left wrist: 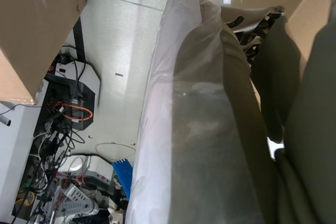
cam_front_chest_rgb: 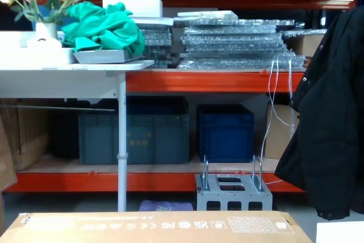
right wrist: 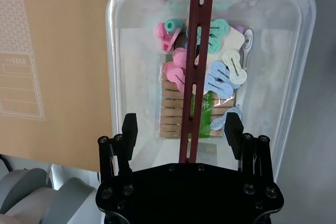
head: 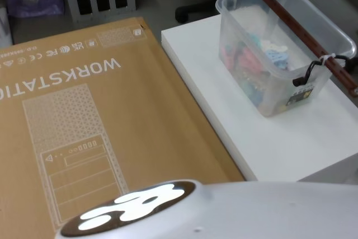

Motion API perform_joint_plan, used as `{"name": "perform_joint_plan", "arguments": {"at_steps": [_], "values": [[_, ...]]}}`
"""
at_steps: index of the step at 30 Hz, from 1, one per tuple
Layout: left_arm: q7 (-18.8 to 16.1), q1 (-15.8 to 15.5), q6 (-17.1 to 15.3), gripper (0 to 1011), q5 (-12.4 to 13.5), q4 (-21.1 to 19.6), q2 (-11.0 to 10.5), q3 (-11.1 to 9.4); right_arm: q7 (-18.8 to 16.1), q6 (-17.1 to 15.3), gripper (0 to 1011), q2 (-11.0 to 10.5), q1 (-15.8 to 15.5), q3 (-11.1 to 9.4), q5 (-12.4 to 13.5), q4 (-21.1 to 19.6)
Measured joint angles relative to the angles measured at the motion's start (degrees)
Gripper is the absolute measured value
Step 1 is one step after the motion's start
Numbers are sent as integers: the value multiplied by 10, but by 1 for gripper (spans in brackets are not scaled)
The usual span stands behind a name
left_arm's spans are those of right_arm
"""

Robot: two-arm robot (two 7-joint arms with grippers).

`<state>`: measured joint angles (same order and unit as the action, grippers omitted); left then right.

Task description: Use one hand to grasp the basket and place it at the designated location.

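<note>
The basket (head: 279,54) is a translucent whitish tub standing on the white table (head: 268,144) at the right. Its reddish-brown bar handle (head: 302,32) is raised on black pivots and runs along the tub's length. Pink, green, blue and cream clips (right wrist: 210,72) lie inside. In the right wrist view my right gripper (right wrist: 181,129) hangs open over the near end of the basket (right wrist: 131,51). The handle (right wrist: 195,77) passes between the two black fingers (right wrist: 129,129), with a gap on each side. My left arm is parked low beside the body.
A large flat cardboard box (head: 84,110) printed WORKSTATION lies left of the table, edge to edge with it. Farther off stand red shelves with dark blue crates (cam_front_chest_rgb: 224,132), a grey metal rack (cam_front_chest_rgb: 233,194) on the floor and a black coat (cam_front_chest_rgb: 330,129).
</note>
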<state>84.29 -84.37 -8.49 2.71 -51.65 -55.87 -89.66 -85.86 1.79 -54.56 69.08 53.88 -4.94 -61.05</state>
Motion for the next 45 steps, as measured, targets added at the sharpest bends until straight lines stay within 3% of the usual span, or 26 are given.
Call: {"name": "perform_joint_plan", "arguments": {"at_steps": [20, 38, 45], "values": [[0, 0, 0, 0, 0, 0, 0, 0, -20, 11, 1001, 26, -11, 44, 0, 35], [0, 0, 0, 0, 0, 0, 0, 0, 0, 14, 1001, 49, -13, 55, -5, 75], [0, 0, 0, 0, 0, 0, 0, 0, 2, 18, 867, 50, -14, 55, -5, 77]]}}
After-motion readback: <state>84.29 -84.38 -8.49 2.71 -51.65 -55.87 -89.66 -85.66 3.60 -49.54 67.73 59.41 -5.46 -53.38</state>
